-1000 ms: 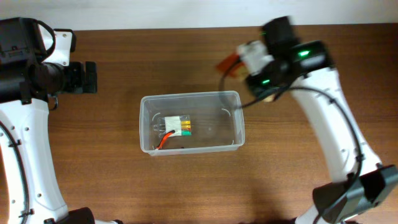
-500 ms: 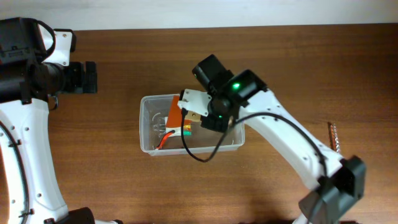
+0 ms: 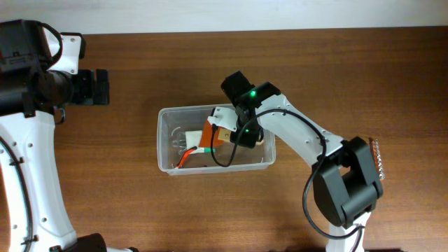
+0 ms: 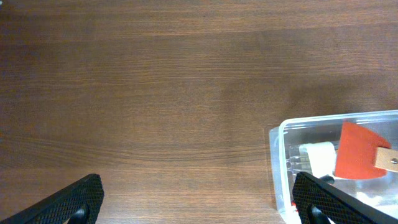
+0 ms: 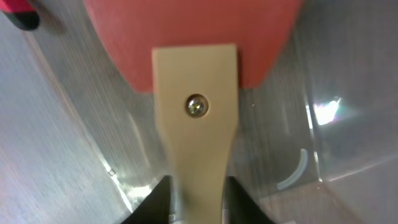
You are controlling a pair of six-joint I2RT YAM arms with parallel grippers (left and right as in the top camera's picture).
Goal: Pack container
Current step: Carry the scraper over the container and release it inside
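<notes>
The clear plastic container [image 3: 168, 120] sits at the table's middle; its left end shows in the left wrist view [image 4: 280, 162]. My right gripper [image 3: 225, 137] reaches into it, opening around the wooden handle of an orange scraper [image 3: 207, 133], whose blade hangs inside the bin [image 5: 193, 37] [image 4: 357, 149]. A small white tool with coloured tips and a red-black wire [image 3: 187, 157] lies on the bin floor. My left gripper [image 4: 199, 205] is open and empty over bare wood, left of the container.
A thin ridged metal file [image 3: 378, 157] lies on the wood at the far right. The table's back edge meets a white wall [image 3: 210, 14].
My right arm swung from the back right over to the container with the scraper, then lowered it inside the bin. The left arm has not moved.
</notes>
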